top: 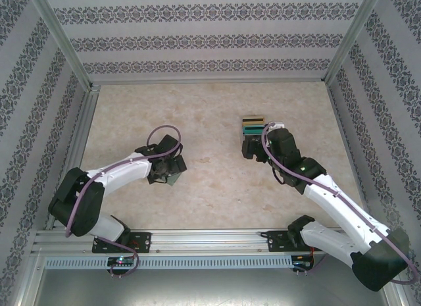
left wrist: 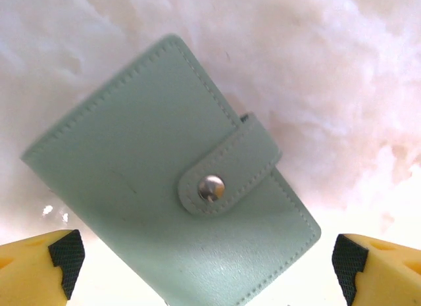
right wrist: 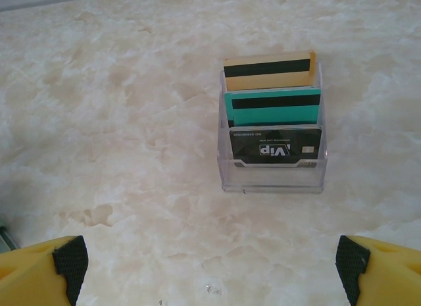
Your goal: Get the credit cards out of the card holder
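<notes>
Three credit cards [right wrist: 272, 106] stand in clear rack [right wrist: 227, 179] before right gripper [right wrist: 210, 261], jaws spread, empty. Card holder [left wrist: 151, 161] lies snapped shut beneath left gripper [left wrist: 209, 261], likewise spread. Removal not yet finished.

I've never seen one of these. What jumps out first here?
A mint-green stitched wallet, its strap snapped shut, lies on the marbled table beneath the open left gripper. Ahead of the right gripper, a clear plastic tiered stand holds gold, teal and black cards.
</notes>
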{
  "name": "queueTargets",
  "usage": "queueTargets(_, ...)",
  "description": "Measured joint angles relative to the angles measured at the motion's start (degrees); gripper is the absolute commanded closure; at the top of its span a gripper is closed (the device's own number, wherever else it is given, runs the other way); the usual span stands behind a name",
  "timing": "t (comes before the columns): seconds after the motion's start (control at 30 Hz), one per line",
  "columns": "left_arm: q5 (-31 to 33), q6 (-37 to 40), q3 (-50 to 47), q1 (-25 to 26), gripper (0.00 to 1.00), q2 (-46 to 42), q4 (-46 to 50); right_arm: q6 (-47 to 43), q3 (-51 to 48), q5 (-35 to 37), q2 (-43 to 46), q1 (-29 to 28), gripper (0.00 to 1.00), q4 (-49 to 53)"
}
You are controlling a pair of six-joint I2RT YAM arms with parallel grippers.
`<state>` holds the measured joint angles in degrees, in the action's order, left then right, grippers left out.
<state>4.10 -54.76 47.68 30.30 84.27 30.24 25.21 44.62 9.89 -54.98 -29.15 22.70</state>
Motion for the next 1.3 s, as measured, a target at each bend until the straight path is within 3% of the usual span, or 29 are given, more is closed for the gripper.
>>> queueTargets(0.47,0.2,0.3,5.4,-1.8,0.0,8.8,-0.3,0.0,0.0,1.2,0.1,-0.9,0.02,0.6)
queueTargets(0.97,-10.2,7.4,15.2,2.9,0.01,17.7,-10.4,0.2,-0.1,1.4,1.2,-1.4,0.02,1.2)
queueTargets(1.17,-9.2,8.0,15.6,3.1,0.01,15.8,-9.6,-0.7,1.2,0.7,-4.8,-4.8,0.02,1.4)
queueTargets(1.3,-4.7,7.2,14.4,2.7,0.01,8.4,-6.5,-2.5,5.4,-0.8,-13.2,-7.3,0.06,1.1)
